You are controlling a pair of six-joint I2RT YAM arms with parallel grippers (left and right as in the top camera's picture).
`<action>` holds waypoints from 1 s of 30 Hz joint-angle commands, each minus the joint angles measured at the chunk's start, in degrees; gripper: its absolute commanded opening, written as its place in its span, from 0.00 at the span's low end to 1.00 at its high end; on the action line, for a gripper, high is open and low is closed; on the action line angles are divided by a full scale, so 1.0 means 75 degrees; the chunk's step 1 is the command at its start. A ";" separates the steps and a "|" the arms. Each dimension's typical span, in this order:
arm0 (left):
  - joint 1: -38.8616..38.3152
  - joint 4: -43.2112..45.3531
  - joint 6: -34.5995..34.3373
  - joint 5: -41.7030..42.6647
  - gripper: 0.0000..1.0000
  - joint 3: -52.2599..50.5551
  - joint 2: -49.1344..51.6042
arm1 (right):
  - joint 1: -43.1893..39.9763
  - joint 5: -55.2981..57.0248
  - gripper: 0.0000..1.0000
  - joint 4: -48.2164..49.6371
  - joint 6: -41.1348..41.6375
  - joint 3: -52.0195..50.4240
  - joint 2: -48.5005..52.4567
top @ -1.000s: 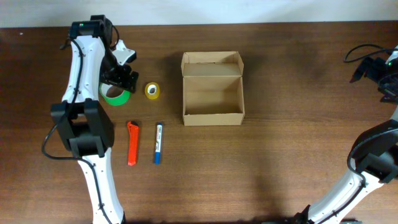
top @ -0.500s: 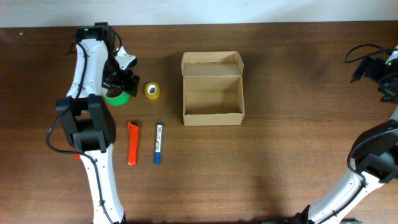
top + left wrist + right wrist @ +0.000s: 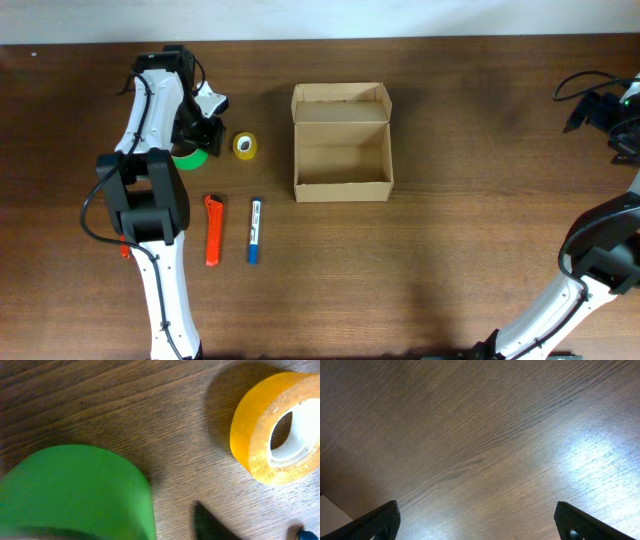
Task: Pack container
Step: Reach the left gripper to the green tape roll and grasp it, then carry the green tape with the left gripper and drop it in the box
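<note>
Overhead view. The cardboard box (image 3: 341,142) is seen at upper centre of the frame, standing on the dark wood bench (image 3: 450,230). It is open at the top, with its flap lid laid back toward the top edge of the frame.

A yellow tape roll (image 3: 245,146) is noted to the left of the box, near it but not touching. Further left lies a green tape roll (image 3: 188,155), partly covered by the left arm (image 3: 150,100), so that only its lower rim is shown. The left fingers (image 3: 203,133) are placed at the upper right side of the green roll, between it and the yellow roll. Contact with either roll cannot be judged from above.

Lower in the frame, an orange box cutter (image 3: 212,230) and a blue marker (image 3: 254,230) are laid side by side. Their long axes run up and down the frame, and a gap is kept between them.

Left wrist view. The green roll (image 3: 75,490) fills the lower left, blurred and very close. The yellow roll (image 3: 272,430) is seen at upper right, with bare bench between the two. The fingers are not clearly shown here, so whether they are open, closed or gripping cannot be told.

Right wrist view. The right fingers (image 3: 377,521) are seen in the two lower corners, spread wide apart, with only bare wood grain between them. From overhead, the right arm (image 3: 600,250) is seen along the right edge, well apart from the box.
</note>
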 commanded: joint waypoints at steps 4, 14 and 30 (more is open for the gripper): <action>0.0073 0.0102 -0.0169 -0.0329 0.03 -0.0082 0.0117 | -0.0020 -0.0041 0.99 0.0000 -0.0058 -0.0006 -0.0300; -0.0251 -0.1507 -0.1883 -0.0612 0.02 0.2658 -0.0592 | -0.0020 -0.0041 0.99 0.0000 -0.0055 -0.0006 -0.0300; -0.4683 -0.2422 -0.0152 0.0303 0.02 0.4438 -0.1507 | -0.0020 -0.0041 0.99 0.0000 -0.0055 -0.0006 -0.0300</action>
